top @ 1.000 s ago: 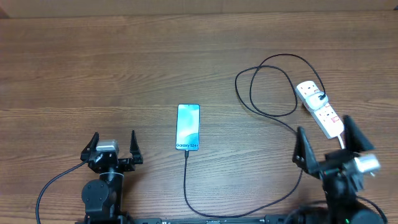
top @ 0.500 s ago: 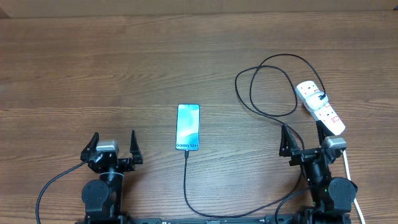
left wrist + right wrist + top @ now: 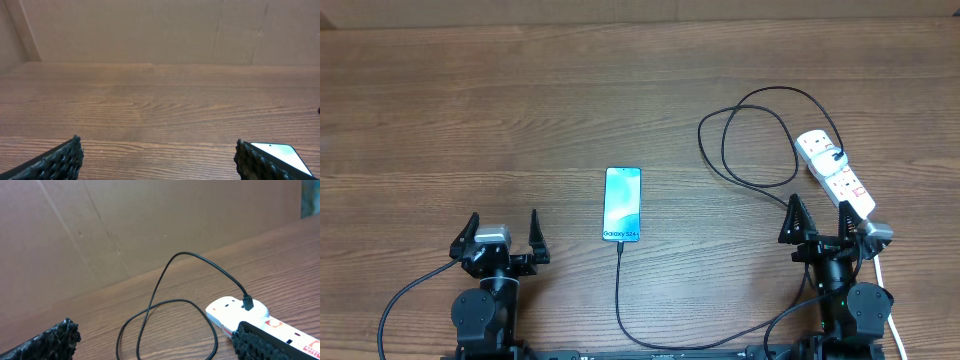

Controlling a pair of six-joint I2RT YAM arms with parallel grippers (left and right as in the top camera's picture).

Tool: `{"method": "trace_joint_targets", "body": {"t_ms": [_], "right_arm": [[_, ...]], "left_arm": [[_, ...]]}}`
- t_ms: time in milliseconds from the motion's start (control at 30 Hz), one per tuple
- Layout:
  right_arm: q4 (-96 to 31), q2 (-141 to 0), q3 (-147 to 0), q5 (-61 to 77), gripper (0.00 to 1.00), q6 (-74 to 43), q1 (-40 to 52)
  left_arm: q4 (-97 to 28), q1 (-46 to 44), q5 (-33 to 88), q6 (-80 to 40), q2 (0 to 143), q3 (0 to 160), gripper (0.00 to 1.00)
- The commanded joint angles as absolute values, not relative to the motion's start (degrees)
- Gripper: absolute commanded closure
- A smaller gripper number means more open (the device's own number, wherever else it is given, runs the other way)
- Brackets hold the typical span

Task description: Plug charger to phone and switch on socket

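Left gripper [image 3: 502, 222]: jaws spread wide, nothing between them, stationed near the desk's [image 3: 470, 100] near edge, left of centre. Right gripper [image 3: 818, 208]: jaws likewise wide apart and empty, stationed near the near edge toward the right side. Its outer finger appears just beside the near end of the socket [image 3: 833, 173]; I cannot tell whether they touch. The phone [image 3: 622, 204] lies flat around the middle of the desk, somewhat toward the near edge, screen up and lit blue-cyan, its white lettered strip at the end facing me. It sits between my two arms, closer to the left one (its corner shows past my left wrist's inner finger). The socket rests at an angle by the right edge, with a black plug standing in a white adapter on its far half. The charger [image 3: 725, 150] rises from that plug, loops in coils left of the socket, runs down to the near edge, crosses leftward and climbs to the phone's near end. The tip meets the phone there; whether it is fully seated I cannot tell. The switch positions are too small to read.
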State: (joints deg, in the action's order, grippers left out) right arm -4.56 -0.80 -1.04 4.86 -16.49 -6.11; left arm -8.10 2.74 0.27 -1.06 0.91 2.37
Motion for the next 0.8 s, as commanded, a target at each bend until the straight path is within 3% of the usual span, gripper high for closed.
{"method": "trace_joint_targets", "body": {"t_ms": [0, 600, 767], "right_arm": [[-4.4, -0.7, -0.4, 3.9, 0.00, -17.2, -6.2], [-4.4, -0.1, -0.5, 3.9, 0.00, -17.2, -3.9], [-4.9, -0.1, -0.5, 1.0, 0.00, -10.8, -0.3]], "left_arm": [[-7.9, 3.0, 0.7, 0.0, 0.7, 2.0, 0.00], [-7.9, 3.0, 0.7, 0.0, 0.7, 2.0, 0.01], [-7.9, 3.0, 0.7, 0.0, 0.8, 2.0, 0.01]]}}
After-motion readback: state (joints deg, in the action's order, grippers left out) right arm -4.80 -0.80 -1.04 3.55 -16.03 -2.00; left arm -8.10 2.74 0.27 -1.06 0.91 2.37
